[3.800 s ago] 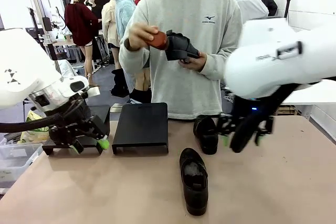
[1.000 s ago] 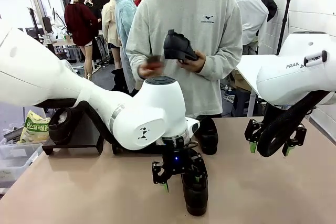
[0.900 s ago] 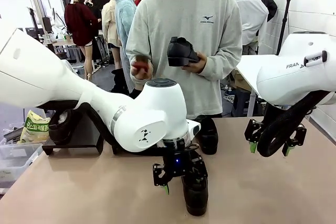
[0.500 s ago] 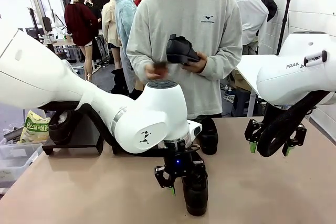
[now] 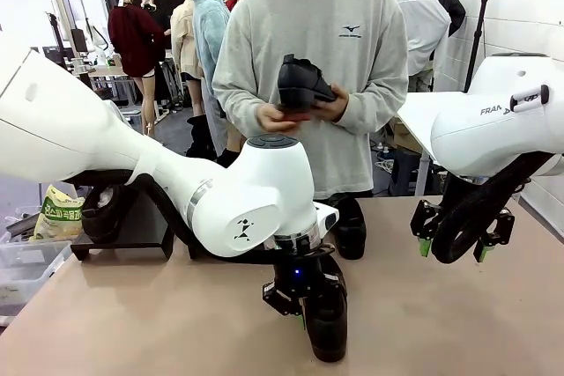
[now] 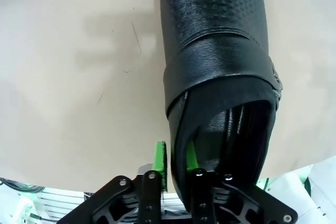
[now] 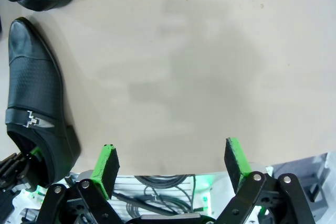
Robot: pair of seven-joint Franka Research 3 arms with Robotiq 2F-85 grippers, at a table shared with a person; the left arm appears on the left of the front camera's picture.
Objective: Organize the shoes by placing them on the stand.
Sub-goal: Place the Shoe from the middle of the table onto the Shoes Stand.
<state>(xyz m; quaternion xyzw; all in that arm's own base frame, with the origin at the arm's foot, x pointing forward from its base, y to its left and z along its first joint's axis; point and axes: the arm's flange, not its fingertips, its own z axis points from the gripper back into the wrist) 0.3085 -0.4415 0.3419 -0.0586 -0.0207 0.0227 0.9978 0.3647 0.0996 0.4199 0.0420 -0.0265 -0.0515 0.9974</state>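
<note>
Left wrist view: grip closed on shoe

Shows left hand point(image 6: 175, 165) clamped on the opening rim of a black shoe point(image 6: 215, 51), one green pad point(image 6: 159, 162) on each side; stood wide apart a second ago. Finds that shoe flat on the worktop point(image 5: 132, 323), right of the stand point(image 5: 141, 222). Shows right hand point(image 7: 170, 163) spread apart, farther right of the stand.

A beige table point(image 5: 132, 323) filled the foreground under even indoor light. Beyond its far edge lay a dark floor point(image 5: 172, 134). A white wall point(image 5: 520, 6) rose on the right, with a black pole point(image 5: 478, 28) standing by it. Off the table's left edge sat a clear bin point(image 5: 26, 275) and a yellow-green bag point(image 5: 58, 213).
</note>
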